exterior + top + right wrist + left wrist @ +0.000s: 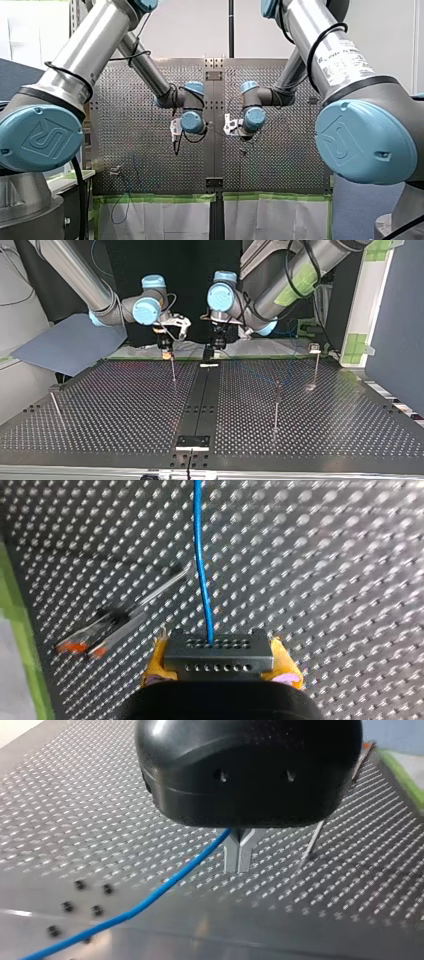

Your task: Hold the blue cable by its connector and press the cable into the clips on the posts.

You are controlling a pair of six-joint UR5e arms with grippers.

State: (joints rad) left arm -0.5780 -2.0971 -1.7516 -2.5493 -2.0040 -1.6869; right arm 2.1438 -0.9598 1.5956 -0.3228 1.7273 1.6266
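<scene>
Worktop: dark perforated metal, with both arms over its far middle in the top view.
Posts: thin uprights, standing well apart on the worktop.
Left end effector: metal fingers narrow, pinched on the blue cable.
Right end effector: yellow pads clamp the connector.
Blue cable: leaves the connector straight ahead and crosses above the worktop.
Connector: dark block with rows of small holes, sitting between the pads.

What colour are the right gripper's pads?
Yellow; the pads show best in the right wrist view, flanking the grey connector.
</scene>
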